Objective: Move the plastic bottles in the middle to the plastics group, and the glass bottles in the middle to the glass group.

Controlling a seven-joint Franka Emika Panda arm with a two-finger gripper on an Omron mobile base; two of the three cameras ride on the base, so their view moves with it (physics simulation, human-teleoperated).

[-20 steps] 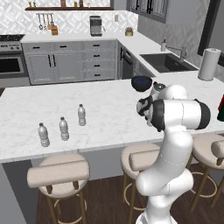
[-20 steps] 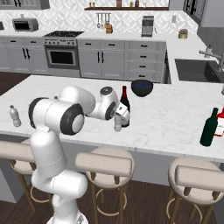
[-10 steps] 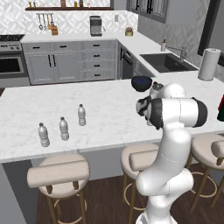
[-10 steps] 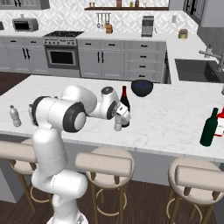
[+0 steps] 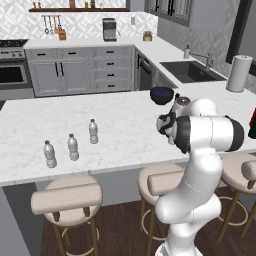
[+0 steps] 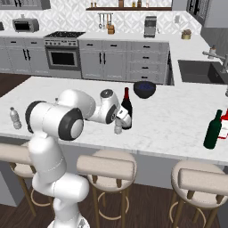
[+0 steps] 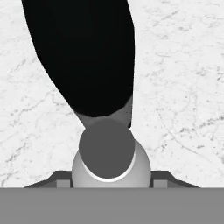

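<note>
My gripper (image 6: 119, 124) is shut on a small clear plastic bottle (image 6: 118, 130) that stands on the island counter (image 6: 169, 120). In the hand view its white-rimmed cap (image 7: 107, 146) sits between my fingertips (image 7: 159, 180). A slim dark red glass bottle (image 6: 127, 106) stands right behind it, almost touching, and looms dark in the hand view (image 7: 83, 57). The plastics group, three clear dark-capped bottles (image 5: 73, 147), stands at the counter's left end. The glass group, a dark green bottle (image 6: 213, 130) with a dark red one (image 6: 224, 124) behind it, stands at the right end.
A dark blue bowl (image 6: 144, 89) sits on the counter behind the red bottle. A white paper-towel roll (image 5: 238, 73) stands by the sink (image 5: 190, 71). Padded stools (image 6: 106, 167) line the island's near edge.
My jaws have closed from wide open onto the small clear bottle. The arm and the small bottle have shifted slightly; the red bottle has stayed where it was.
</note>
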